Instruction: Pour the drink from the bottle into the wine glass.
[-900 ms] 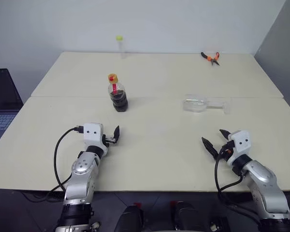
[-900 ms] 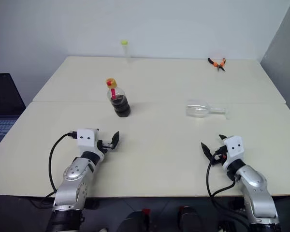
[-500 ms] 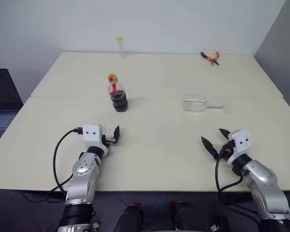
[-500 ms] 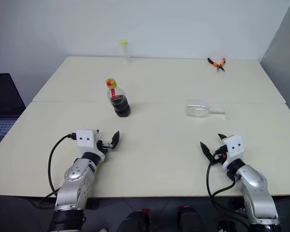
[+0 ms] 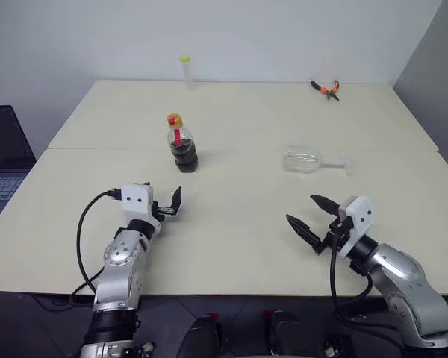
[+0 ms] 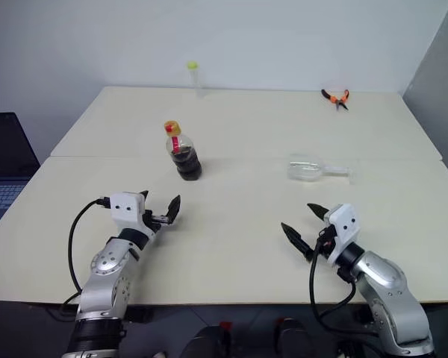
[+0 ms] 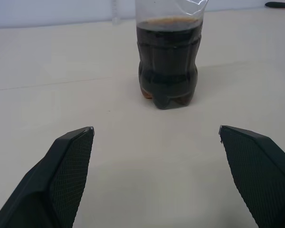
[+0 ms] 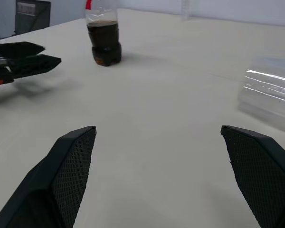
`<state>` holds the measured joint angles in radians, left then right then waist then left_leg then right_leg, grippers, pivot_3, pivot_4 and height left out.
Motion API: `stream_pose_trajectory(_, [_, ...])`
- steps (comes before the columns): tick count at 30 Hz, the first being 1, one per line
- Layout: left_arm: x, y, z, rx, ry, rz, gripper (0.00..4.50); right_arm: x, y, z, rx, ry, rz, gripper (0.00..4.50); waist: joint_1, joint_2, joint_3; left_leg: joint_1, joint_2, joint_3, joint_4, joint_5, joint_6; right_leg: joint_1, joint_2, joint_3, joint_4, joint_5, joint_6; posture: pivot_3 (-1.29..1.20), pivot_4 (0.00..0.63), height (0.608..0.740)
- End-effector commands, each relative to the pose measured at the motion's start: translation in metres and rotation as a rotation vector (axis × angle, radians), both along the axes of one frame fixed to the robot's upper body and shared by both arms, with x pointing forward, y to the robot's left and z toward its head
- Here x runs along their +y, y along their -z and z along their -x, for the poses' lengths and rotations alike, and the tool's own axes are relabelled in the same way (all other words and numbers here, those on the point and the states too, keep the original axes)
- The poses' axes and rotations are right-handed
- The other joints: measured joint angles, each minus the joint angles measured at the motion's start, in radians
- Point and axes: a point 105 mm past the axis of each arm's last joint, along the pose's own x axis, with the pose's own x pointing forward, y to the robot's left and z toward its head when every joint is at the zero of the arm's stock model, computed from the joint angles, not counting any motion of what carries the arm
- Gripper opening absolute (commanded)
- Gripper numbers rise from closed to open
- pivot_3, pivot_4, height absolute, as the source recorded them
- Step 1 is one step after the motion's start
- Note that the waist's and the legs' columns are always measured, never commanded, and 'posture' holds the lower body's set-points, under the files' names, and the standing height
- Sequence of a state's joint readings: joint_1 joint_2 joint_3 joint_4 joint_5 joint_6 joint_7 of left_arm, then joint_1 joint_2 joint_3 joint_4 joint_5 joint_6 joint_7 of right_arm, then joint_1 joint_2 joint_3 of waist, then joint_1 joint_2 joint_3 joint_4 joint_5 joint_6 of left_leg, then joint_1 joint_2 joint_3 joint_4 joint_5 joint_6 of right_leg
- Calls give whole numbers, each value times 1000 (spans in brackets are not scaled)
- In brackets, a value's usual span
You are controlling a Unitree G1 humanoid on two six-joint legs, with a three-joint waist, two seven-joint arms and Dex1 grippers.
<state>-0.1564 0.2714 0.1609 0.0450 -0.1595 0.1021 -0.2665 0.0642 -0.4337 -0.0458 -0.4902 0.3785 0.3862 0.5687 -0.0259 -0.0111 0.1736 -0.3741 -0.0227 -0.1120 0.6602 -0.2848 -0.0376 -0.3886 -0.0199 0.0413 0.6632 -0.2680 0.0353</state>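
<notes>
A robot's two arms hover above a cream table (image 5: pixel 231 112) with the pour not yet begun. The bottle (image 5: pixel 182 142), capped in yellow-orange and holding its dark drink (image 7: pixel 167 61), stands upright left of centre, untouched, just beyond the left gripper (image 5: pixel 169 204), whose fingers are spread wide and aimed at it. The wine glass (image 5: pixel 315 161) lies on its side to the right, empty, its foot pointing right; the right gripper (image 5: pixel 312 217), fingers likewise spread and empty, sits nearer than the glass and well apart from it. By this view everything remains: standing the glass up, grasping and uncapping the bottle, then pouring. Orange-handled pliers (image 5: pixel 325 89) and a thin capped tube (image 5: pixel 185 69) rest at the far edge.
</notes>
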Motion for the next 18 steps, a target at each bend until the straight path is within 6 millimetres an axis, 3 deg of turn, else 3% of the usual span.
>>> stream_pose_trajectory(1, [-5, -11, -1, -42, 13, -17, 4461, 1, -9, 3, -34, -22, 14, 4500, 0, 0, 0, 0, 0, 0, 0, 0, 0, 0, 0, 0, 0, 0, 0, 0, 150, 740])
stream_pose_trajectory(9, [-17, -14, -10, -45, 51, -2, 4461, 5, -6, 7, -16, -70, 49, 4500, 0, 0, 0, 0, 0, 0, 0, 0, 0, 0, 0, 0, 0, 0, 0, 0, 150, 740])
stream_pose_trajectory(18, [-18, -23, -47, -20, 32, 61, 4461, 18, -17, 7, 4, -127, 11, 4500, -1, -1, 0, 0, 0, 0, 0, 0, 0, 0, 1, -1, 1, -2, 4, 0, 150, 740])
